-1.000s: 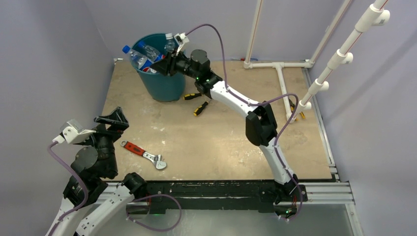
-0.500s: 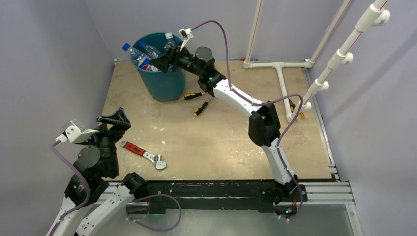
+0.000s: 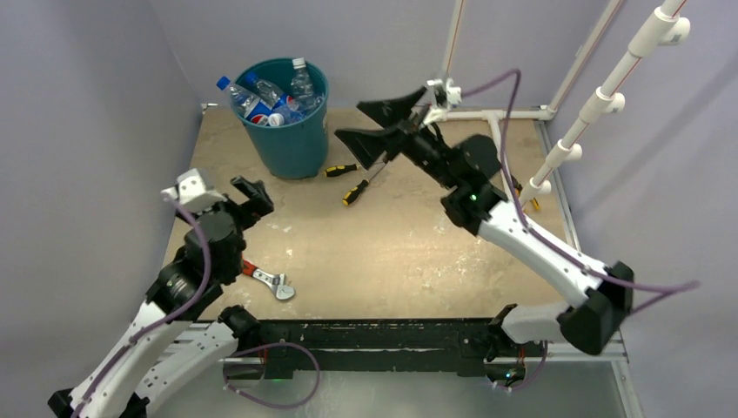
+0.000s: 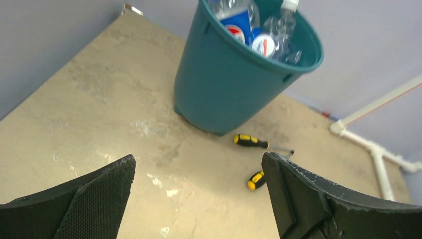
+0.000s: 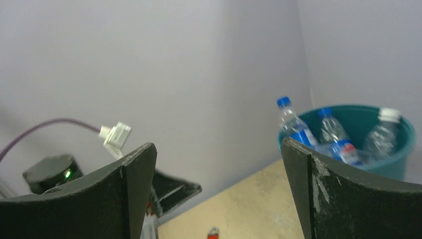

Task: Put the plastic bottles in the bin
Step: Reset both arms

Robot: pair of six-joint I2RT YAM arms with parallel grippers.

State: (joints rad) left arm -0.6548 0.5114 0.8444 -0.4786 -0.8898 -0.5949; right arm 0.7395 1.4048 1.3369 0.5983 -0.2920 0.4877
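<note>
The teal bin point(image 3: 291, 144) stands at the table's far left corner. Several plastic bottles point(image 3: 271, 97) with blue labels and caps stick up out of it. In the left wrist view the bin point(image 4: 234, 84) and its bottles point(image 4: 239, 25) lie ahead of my left gripper point(image 4: 198, 159), which is open and empty. In the top view my left gripper point(image 3: 254, 193) hangs over the table's left side, short of the bin. My right gripper point(image 3: 348, 119) is open and empty, to the right of the bin. The right wrist view shows that gripper point(image 5: 217, 144) with the bin point(image 5: 398, 164) at its right.
Two yellow-and-black screwdrivers point(image 3: 341, 170) point(image 3: 355, 193) lie just right of the bin's foot. A red-handled wrench point(image 3: 261, 274) lies near the front left, partly under my left arm. White pipes point(image 3: 496, 122) run along the back right. Walls close in the left and back.
My right gripper has opened wide and pulled back to the right from over the bin. My left arm has swung forward, toward the bin.
</note>
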